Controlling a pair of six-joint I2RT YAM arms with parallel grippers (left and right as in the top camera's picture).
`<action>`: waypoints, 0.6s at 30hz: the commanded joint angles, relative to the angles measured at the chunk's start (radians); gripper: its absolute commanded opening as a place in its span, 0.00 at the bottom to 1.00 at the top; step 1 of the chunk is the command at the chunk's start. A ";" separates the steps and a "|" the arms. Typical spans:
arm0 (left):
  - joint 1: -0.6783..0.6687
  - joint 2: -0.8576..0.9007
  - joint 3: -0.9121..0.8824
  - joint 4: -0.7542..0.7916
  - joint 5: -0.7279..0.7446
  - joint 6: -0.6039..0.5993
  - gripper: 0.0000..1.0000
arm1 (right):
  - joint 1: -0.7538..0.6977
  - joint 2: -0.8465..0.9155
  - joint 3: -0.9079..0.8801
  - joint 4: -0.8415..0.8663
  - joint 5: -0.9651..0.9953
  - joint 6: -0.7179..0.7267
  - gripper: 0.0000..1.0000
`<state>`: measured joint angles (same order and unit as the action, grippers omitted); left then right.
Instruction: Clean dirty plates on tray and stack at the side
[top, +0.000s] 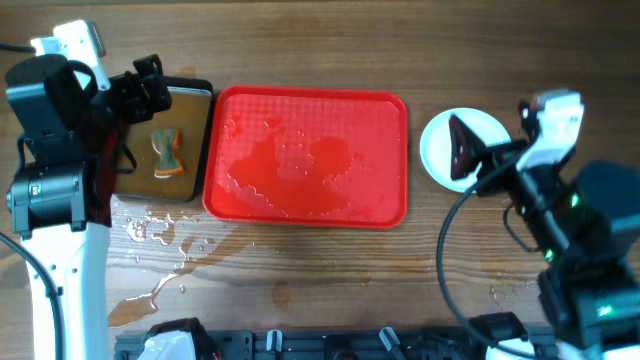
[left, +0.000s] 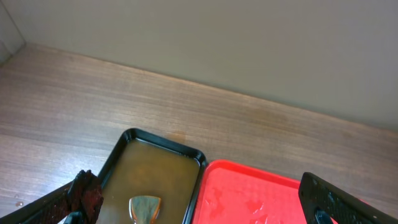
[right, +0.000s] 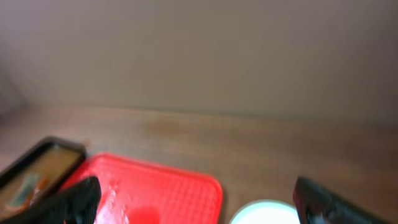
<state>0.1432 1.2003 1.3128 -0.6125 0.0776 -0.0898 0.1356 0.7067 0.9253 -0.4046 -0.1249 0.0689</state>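
Tray (top: 310, 110) looks cleared, plate (top: 440, 135) parked mid-right of the overhead frame

Lower left, there's a puddle (top: 150, 230) on the counter. With everything this wet, the plate could probably skid if the right tool (right: 196, 190) clips a rim. It hangs spread wide right over the plate, tray just to its left. The left tool (left: 199, 190), also spread, hovers over the pan (top: 200, 92) and sponge (top: 168, 152), upper left.

**A robot lab bench, dressed as a sink**

A left arm (top: 50, 150) and a right arm (top: 580, 240) stand at the near edge of a wood-grain table (top: 300, 270). A black cable (top: 441, 252) loops beside them and a dark rail (top: 330, 342) runs along that edge. Behind is a bare wall (left: 249, 37). The only kitchenware is a tray (top: 380, 120), a pan (top: 190, 95) of brown liquid and a plate (top: 438, 140), with spilled water (top: 160, 230).
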 joint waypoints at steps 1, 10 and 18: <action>-0.002 0.000 -0.002 0.005 0.016 0.004 1.00 | -0.045 -0.180 -0.263 0.151 -0.076 -0.024 1.00; -0.002 0.000 -0.002 0.005 0.016 0.004 1.00 | -0.071 -0.576 -0.763 0.371 -0.078 -0.024 1.00; -0.002 0.000 -0.002 0.005 0.016 0.004 1.00 | -0.071 -0.704 -0.920 0.422 -0.074 -0.021 0.99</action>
<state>0.1432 1.2015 1.3128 -0.6125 0.0776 -0.0898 0.0700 0.0200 0.0406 -0.0013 -0.1833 0.0544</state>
